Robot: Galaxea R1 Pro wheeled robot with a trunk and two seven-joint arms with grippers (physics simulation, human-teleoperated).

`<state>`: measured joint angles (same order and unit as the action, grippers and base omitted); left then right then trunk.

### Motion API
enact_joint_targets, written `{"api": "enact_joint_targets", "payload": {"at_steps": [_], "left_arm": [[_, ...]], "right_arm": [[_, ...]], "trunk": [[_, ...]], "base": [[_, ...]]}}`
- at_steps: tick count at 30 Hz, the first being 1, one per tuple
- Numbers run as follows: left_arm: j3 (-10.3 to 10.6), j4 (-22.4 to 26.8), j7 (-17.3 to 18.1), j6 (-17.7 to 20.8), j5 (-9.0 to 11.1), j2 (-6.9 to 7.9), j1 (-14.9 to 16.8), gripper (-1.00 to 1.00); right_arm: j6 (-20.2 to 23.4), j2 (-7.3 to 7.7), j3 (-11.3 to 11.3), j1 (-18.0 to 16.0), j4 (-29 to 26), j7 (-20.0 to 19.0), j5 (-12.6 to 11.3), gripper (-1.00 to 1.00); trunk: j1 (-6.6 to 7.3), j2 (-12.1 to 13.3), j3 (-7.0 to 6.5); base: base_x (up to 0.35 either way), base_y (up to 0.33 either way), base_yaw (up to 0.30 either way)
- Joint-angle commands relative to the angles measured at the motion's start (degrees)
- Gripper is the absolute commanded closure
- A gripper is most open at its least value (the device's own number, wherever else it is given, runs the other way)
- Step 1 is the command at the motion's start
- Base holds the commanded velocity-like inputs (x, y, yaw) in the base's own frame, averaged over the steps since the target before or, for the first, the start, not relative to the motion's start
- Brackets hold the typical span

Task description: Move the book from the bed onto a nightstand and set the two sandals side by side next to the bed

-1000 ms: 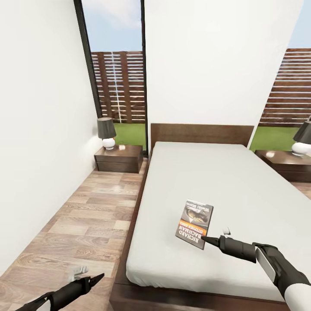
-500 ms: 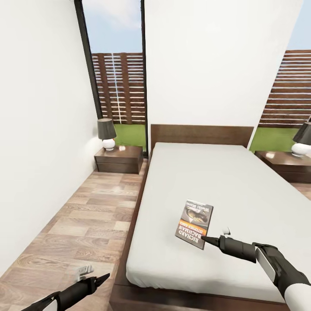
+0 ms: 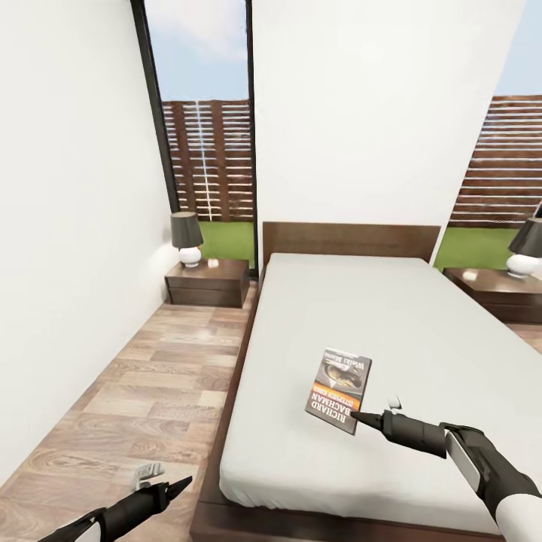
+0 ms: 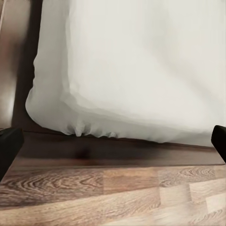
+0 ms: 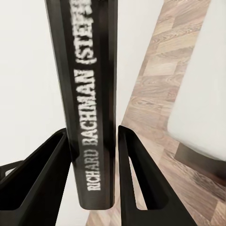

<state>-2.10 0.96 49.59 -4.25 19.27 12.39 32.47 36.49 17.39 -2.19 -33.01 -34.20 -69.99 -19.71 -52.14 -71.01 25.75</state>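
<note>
Book (image 3: 340, 388) held up over bed (image 3: 361, 331), spine clamped in R pincer (image 5: 92, 141). L pincer (image 3: 179, 485) low by bed corner, wide, empty. Since a sec ago view tipped up; book unmoved. Likely next: carry to nightstand (image 3: 208, 281).

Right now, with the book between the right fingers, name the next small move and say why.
Probably carry the book toward the nightstand left of the bed. The right gripper appears shut on its spine, and it looks tilted up off the mattress. The left gripper hangs open, low by the bed's corner.
</note>
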Motion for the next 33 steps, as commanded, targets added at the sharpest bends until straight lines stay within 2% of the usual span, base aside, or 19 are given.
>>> {"api": "enact_joint_targets", "payload": {"at_steps": [1,26,33], "left_arm": [[-0.18,-0.08,0.13,-0.46,-0.29,0.0,0.05,-1.0],[-0.18,-0.04,0.15,-0.49,-0.31,-0.02,0.05,-1.0],[-0.17,0.15,0.35,-0.49,-0.47,-1.48,0.05,-1.0]], "right_arm": [[0.42,0.01,-0.01,-0.03,0.01,-0.06,-0.24,1.0],[0.42,0.01,-0.01,-0.03,0.01,-0.06,-0.18,1.0],[0.55,0.42,-0.09,-0.03,-0.17,-0.37,-0.24,1.0]], "trunk": [[0.0,-0.04,0.03],[0.0,-0.04,-0.82],[0.0,-0.04,-0.82]], "base": [[0.0,0.0,0.0],[0.0,0.0,0.0],[0.0,0.0,0.0]]}}
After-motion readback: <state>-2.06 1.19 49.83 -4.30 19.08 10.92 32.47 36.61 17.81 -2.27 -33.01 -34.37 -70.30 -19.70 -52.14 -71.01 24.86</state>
